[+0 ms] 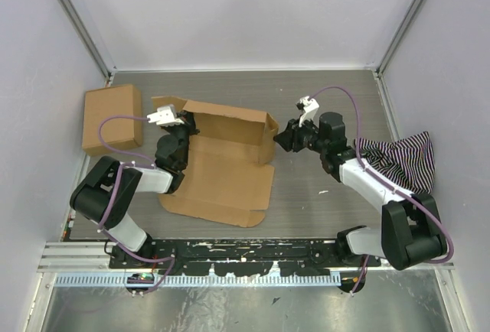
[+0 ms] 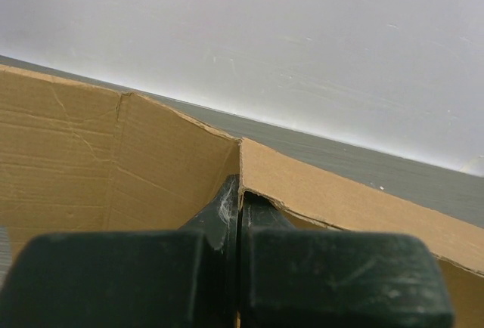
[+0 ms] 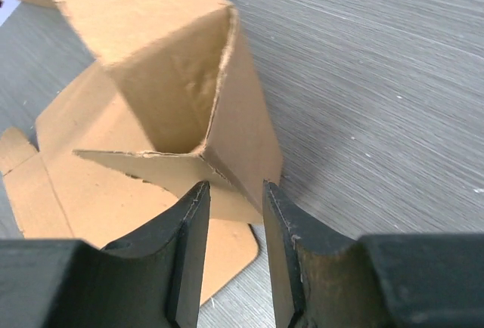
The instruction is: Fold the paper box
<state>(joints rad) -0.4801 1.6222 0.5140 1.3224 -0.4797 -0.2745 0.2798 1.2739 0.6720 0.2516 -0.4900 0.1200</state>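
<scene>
Brown paper box (image 1: 222, 171), left claw (image 2: 239, 196) pinching wall

Half-folded brown paper box (image 1: 226, 160), far wall raised, on table.

Plain brown paper box (image 1: 226, 175); same brown second box (image 1: 112, 118); black-white striped cloth (image 1: 402, 156); grey streaked table (image 1: 321, 110)
</scene>
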